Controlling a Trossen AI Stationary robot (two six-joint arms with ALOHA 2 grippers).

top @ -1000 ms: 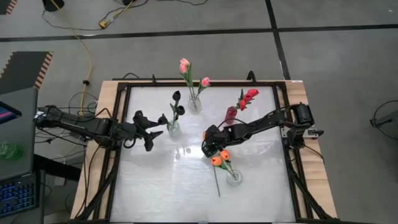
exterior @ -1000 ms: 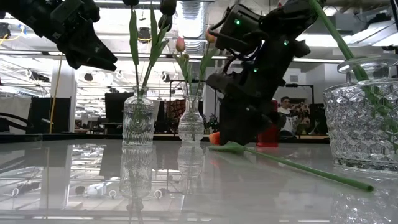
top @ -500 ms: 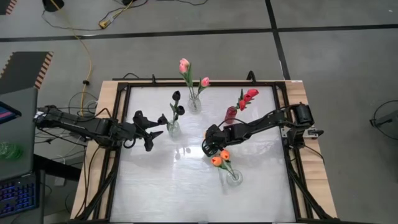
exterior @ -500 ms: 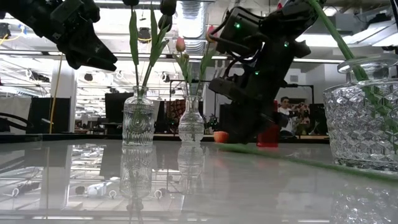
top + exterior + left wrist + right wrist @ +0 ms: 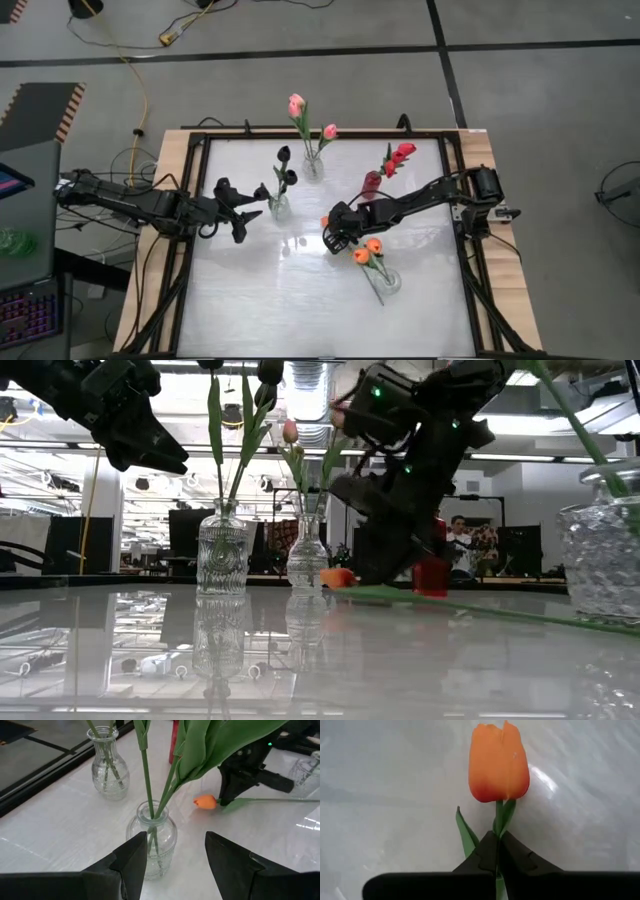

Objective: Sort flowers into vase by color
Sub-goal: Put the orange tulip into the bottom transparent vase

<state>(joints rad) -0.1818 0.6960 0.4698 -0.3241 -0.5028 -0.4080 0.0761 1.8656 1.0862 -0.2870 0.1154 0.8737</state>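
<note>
My right gripper (image 5: 329, 237) is shut on an orange tulip (image 5: 498, 762) at the table's middle, low over the top. Its head (image 5: 325, 221) also shows in the low view (image 5: 335, 576). Two more orange tulips (image 5: 372, 248) stand in a clear vase (image 5: 385, 281). My left gripper (image 5: 247, 214) is open and empty, just left of the vase with black tulips (image 5: 280, 205), which stands ahead of its fingers in the left wrist view (image 5: 152, 832). Pink tulips stand in a clear vase (image 5: 313, 165) and red ones (image 5: 400, 153) in a red vase (image 5: 371, 185). My right gripper pinches the orange tulip's thin green stem (image 5: 498, 827) between its two fingers, just below the head. The fingers slant down from the table's right side and lie across the stem. The head sticks out past the fingertips, close over the table, and the long stem (image 5: 480, 608) trails low along the table.
The four vases stand close around the table's middle and far part. A dark frame (image 5: 195, 200) runs around the white top. People and office furniture show in the room beyond the table (image 5: 462, 540).
My right gripper has stayed about where it was with the orange tulip. The stem's free end has swung from the near side toward the orange-tulip vase. That vase and its two tulips have shifted a little toward the right edge.
</note>
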